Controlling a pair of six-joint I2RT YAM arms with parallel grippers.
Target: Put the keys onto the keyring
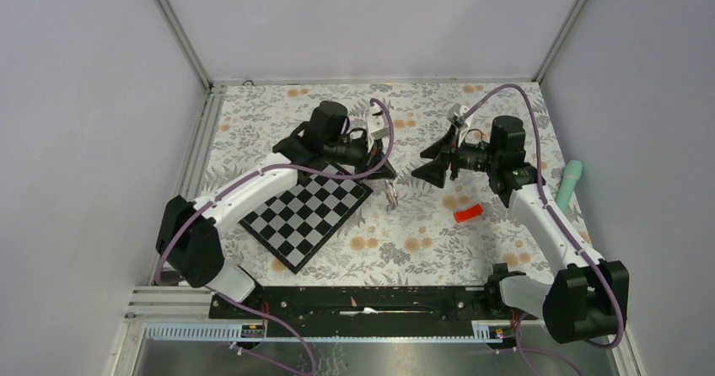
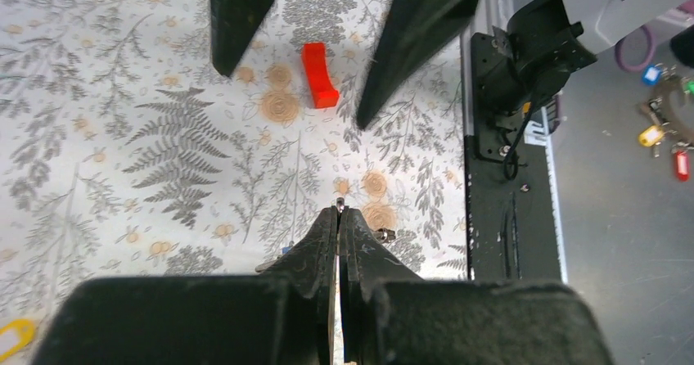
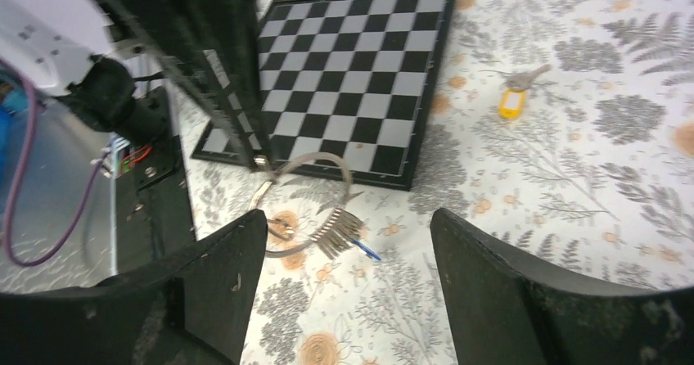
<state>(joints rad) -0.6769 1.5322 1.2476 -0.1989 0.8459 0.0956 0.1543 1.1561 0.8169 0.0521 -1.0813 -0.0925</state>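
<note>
Pinches the keyring (image 3: 319, 155) by its rim in the left gripper (image 2: 338, 215), fingers pressed flat together. Holds it clear of the table (image 1: 506, 98), just off the chessboard (image 3: 352, 70) corner, presumably to keep the loop steady and reachable. Faces it with the right gripper (image 1: 422, 172), spread wide and carrying nothing, close by at about the same height, likely ready to work the ring. Appears to carry one toothed key (image 3: 337, 231) already, dangling from the lower arc with a blue end below. Finds the yellow-headed key (image 3: 514, 101) flat on the table beyond the board, well apart, not yet threaded. Ignores a red block (image 2: 319, 74) lying nearer the right arm.
</note>
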